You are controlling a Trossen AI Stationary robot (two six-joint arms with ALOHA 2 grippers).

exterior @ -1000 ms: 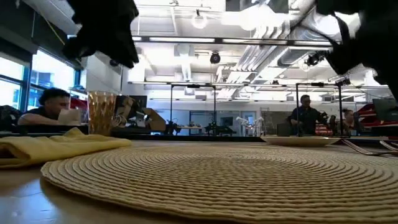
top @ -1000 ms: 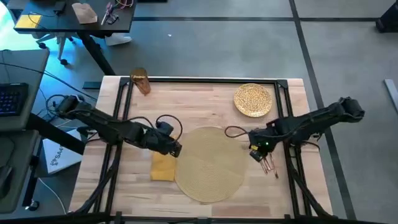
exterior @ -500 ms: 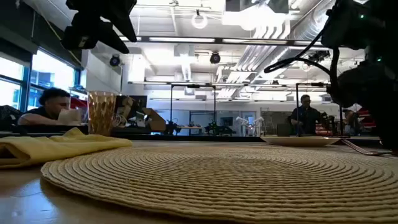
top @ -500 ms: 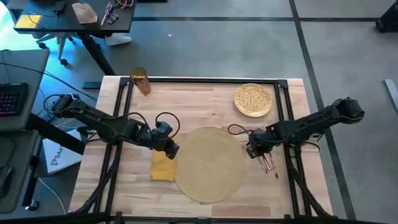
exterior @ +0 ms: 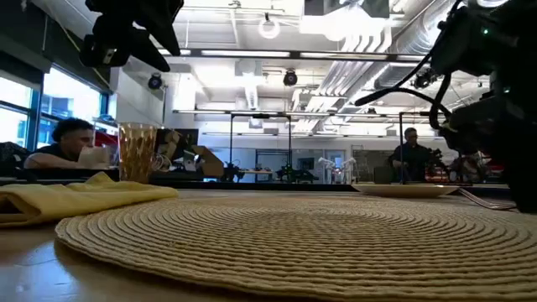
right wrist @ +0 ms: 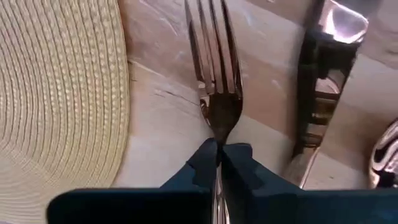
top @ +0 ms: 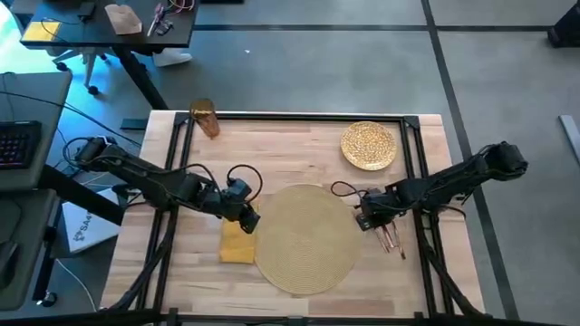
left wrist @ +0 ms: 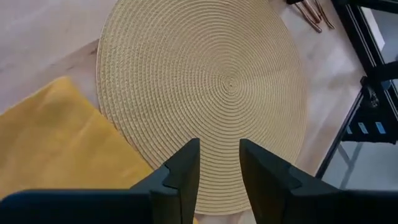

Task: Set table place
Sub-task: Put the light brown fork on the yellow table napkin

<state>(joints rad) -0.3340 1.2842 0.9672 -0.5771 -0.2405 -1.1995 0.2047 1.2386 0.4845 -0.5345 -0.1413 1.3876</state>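
Observation:
The round woven placemat (top: 306, 237) lies at the middle of the wooden table (top: 290, 149), with the yellow napkin (top: 237, 243) flat at its left edge. The gold speckled plate (top: 369, 145) sits at the far right and the amber cup (top: 205, 119) at the far left. The fork (right wrist: 214, 68), knife (right wrist: 316, 106) and a spoon's edge (right wrist: 387, 155) are right of the placemat. My right gripper (top: 364, 220) is shut on the fork. My left gripper (left wrist: 219, 165) hovers open over the placemat's left edge, beside the napkin (left wrist: 56, 143), with nothing between its fingers. My right gripper pinches the fork's neck (right wrist: 219, 129), just behind the tines, between its two fingertips. The fingers lie along the fork, and the tines stick out past them over the bare wood. Whether the fork is lifted clear, I cannot tell.
A black rail frame (top: 412, 136) runs around the tabletop. Bare wood lies between the cup and the plate. People sit at desks in the room beyond the table (exterior: 67, 143).
My right gripper has gone a little toward the table's left and far edges, near the placemat's right rim. My left gripper has drawn back slightly toward the table's left edge.

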